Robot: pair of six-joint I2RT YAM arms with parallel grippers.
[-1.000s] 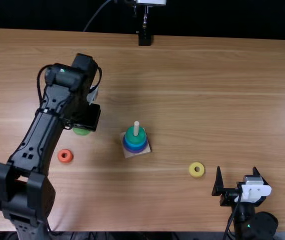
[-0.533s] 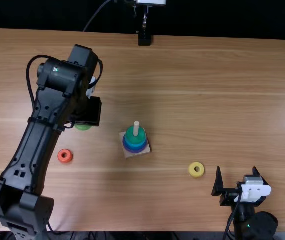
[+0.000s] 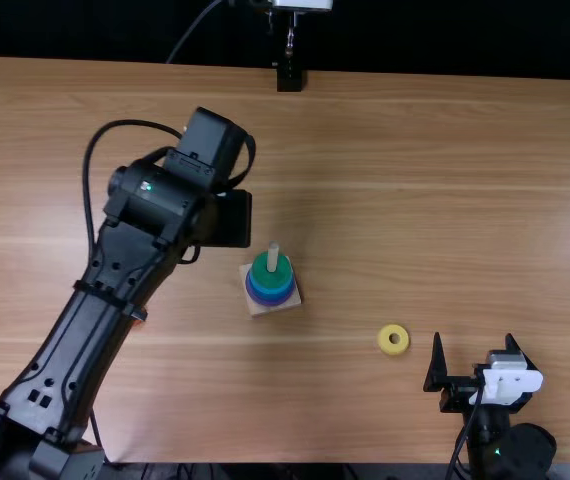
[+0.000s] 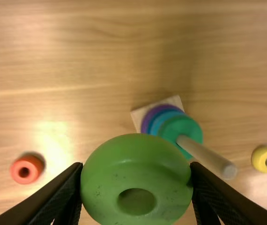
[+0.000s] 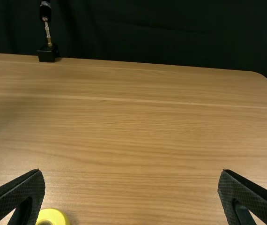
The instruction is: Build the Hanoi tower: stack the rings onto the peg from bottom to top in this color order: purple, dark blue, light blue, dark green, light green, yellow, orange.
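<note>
My left gripper [image 3: 228,218] is up and left of the peg [image 3: 273,256] in the top view. In the left wrist view the left gripper [image 4: 137,171] is shut on the light green ring [image 4: 124,164], held above the table. Purple [image 4: 147,117], blue and light blue rings lie under the dark green ring [image 4: 182,127] on the peg. The yellow ring [image 3: 393,339] lies right of the base, the orange ring [image 4: 26,169] on the other side. My right gripper [image 3: 476,350] stands open near the table's front edge; in its wrist view the right gripper [image 5: 131,176] has nothing between its fingers.
The wooden base [image 3: 265,309] sits near the table's middle. A black stand [image 3: 290,77] is at the far edge. The left arm's links stretch over the table's left side, partly covering the orange ring in the top view.
The left arm has swung right toward the peg, and the light green ring has left its spot on the table. The right arm and the stacked rings have stayed still.
</note>
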